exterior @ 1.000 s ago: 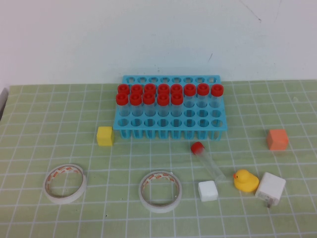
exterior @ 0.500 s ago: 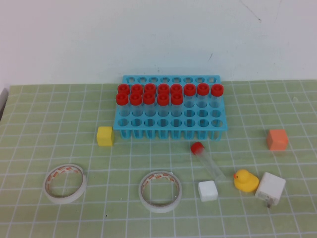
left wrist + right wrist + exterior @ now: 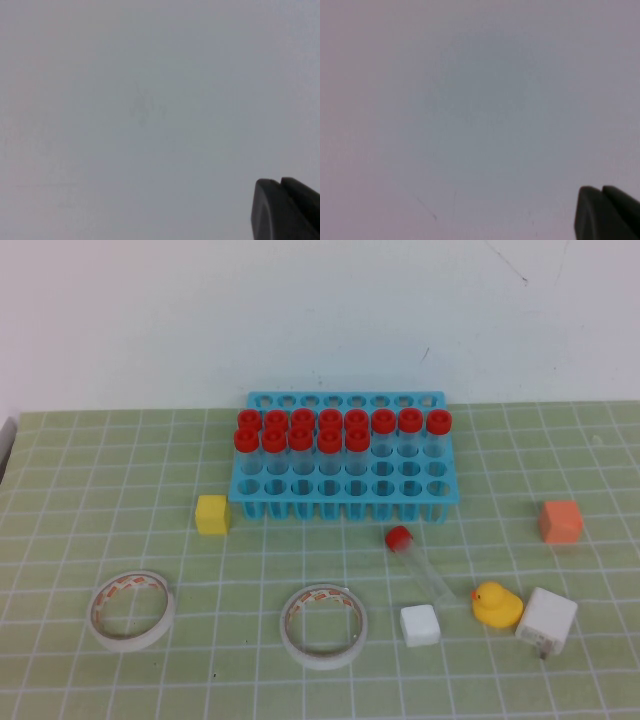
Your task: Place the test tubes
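**One tube left on the mat, both arms far away**

The green mat [image 3: 120,470] covers the whole table. At the back stands the blue rack [image 3: 345,502], with a bunch of red-capped tubes [image 3: 330,435] standing up in it and many holes free at the front right. Near me lie two tape rolls [image 3: 130,643] [image 3: 322,658]. On the right are a white plug [image 3: 547,618], an orange block [image 3: 560,521] and a yellow duck [image 3: 495,604]. A yellow block [image 3: 212,514] sits by the rack's left corner.

The loose test tube [image 3: 420,565] lies flat on the mat just in front of the rack, its red cap [image 3: 399,537] toward the rack and its far end near a white cube [image 3: 419,625].

I think it is light, stiff, smooth, and may roll. I would pinch it across the clear middle, gently.

The left gripper [image 3: 280,187] and right gripper [image 3: 601,191] both face a blank wall, off the table, jaws pressed together on nothing.
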